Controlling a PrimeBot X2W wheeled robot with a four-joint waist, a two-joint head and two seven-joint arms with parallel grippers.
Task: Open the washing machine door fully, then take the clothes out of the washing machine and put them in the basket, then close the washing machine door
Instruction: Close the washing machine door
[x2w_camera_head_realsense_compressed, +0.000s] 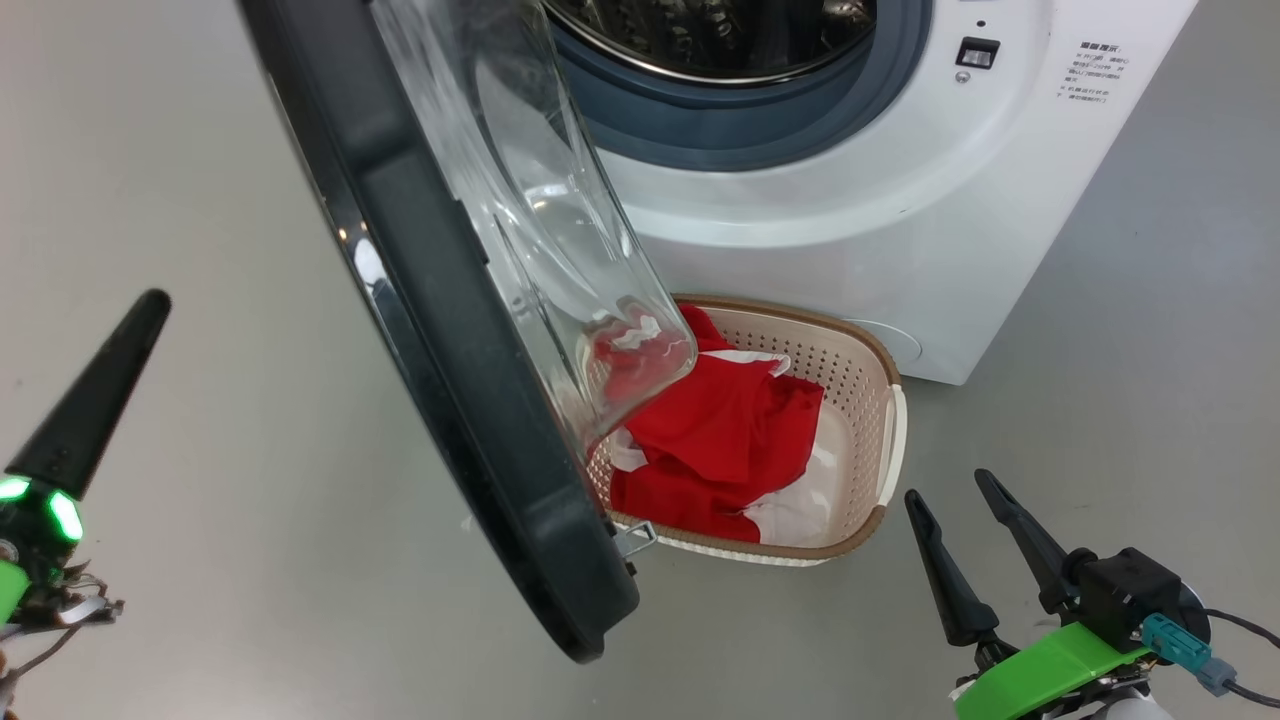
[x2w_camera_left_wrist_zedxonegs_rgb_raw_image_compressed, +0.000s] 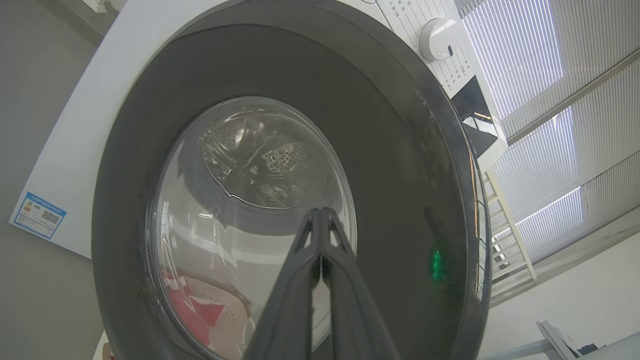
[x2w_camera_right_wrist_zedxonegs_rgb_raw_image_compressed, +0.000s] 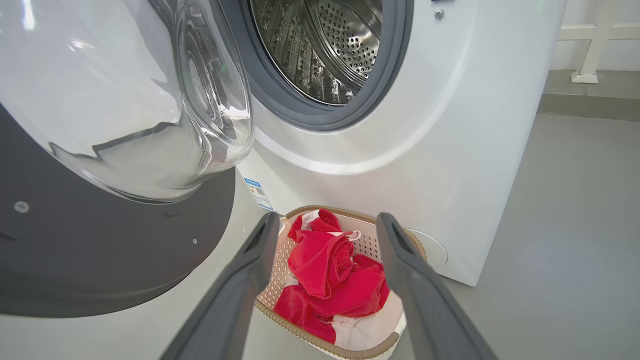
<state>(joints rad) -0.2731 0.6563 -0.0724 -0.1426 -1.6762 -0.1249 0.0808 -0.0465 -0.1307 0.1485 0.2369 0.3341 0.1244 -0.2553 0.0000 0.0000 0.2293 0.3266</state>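
While pointing pinched-together left gripper (x2w_camera_left_wrist_zedxonegs_rgb_raw_image_compressed: 320, 212) at round glossy black-rimmed glass washing machine door (x2w_camera_left_wrist_zedxonegs_rgb_raw_image_compressed: 390, 150) standing open, aiming wide-spread empty right gripper (x2w_camera_right_wrist_zedxonegs_rgb_raw_image_compressed: 327, 217) toward small cream perforated plastic basket (x2w_camera_head_realsense_compressed: 860, 400) holding bright red-and-white clothes (x2w_camera_head_realsense_compressed: 730, 430), just beside big white front-loader washing machine (x2w_camera_head_realsense_compressed: 850, 200)
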